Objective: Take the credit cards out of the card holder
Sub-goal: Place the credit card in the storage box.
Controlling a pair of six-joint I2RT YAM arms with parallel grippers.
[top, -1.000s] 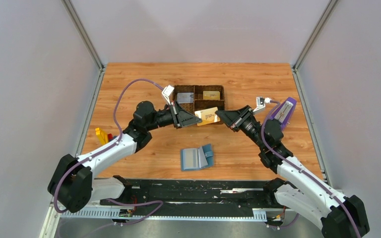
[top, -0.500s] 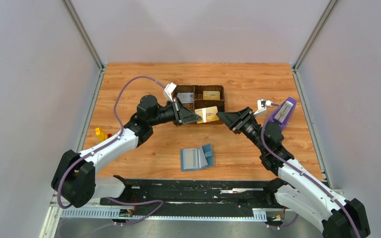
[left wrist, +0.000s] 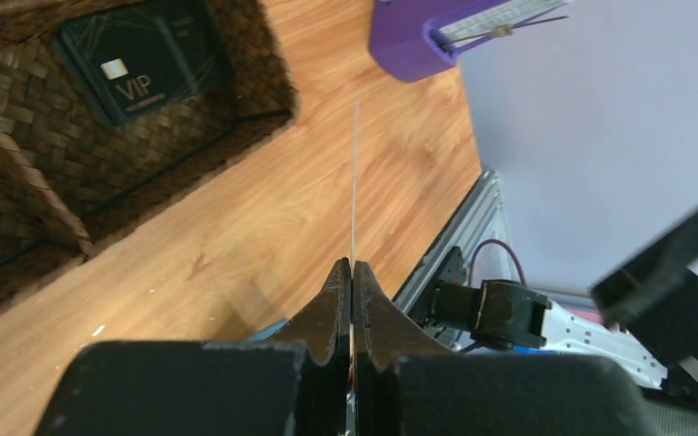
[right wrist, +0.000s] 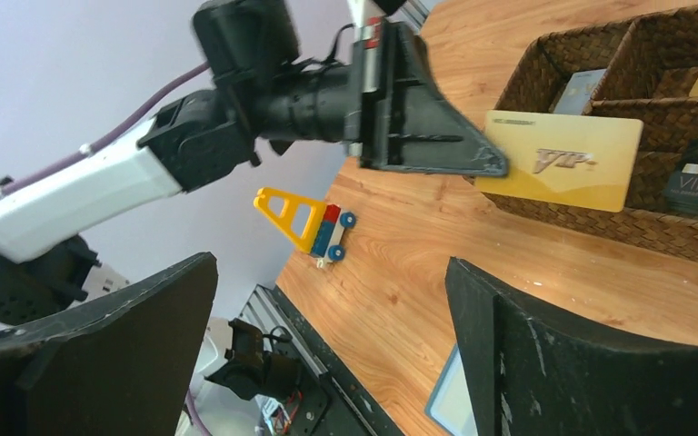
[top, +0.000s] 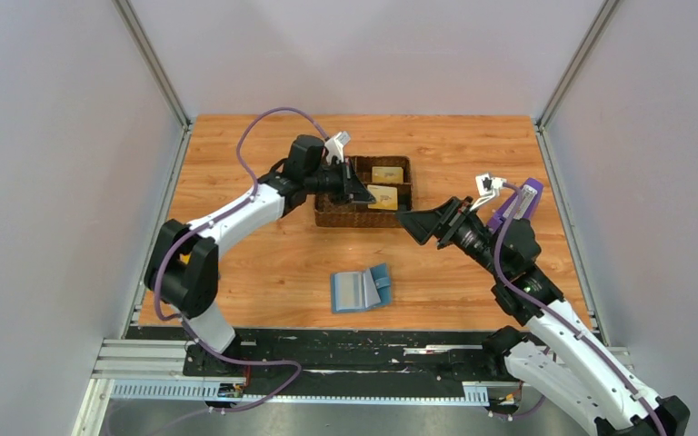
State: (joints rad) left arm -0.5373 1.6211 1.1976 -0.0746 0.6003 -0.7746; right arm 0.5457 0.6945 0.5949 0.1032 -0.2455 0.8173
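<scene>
A gold-yellow credit card point(top: 383, 197) point(right wrist: 559, 159) hangs over the brown woven tray point(top: 341, 219), pinched at one end by my left gripper point(top: 363, 194) point(left wrist: 353, 265), which is shut on it. In the left wrist view this card point(left wrist: 355, 182) shows edge-on as a thin line. My right gripper point(top: 409, 221) point(right wrist: 332, 272) stands open and empty just right of the tray, facing the card. The blue card holder point(top: 361, 289) lies open on the table nearer the bases. Another gold card point(top: 387, 173), a grey card point(right wrist: 582, 91) and a black VIP card point(left wrist: 141, 59) lie in the tray.
A purple metronome point(top: 523, 200) point(left wrist: 445, 27) stands to the right of the tray, close behind my right wrist. A yellow, red and blue toy point(right wrist: 304, 221) sits on the table's left side. Grey walls close in the table on three sides.
My right gripper has opened, let go of the gold card and drawn back a little. My left arm has carried the card away from me, over the tray.
</scene>
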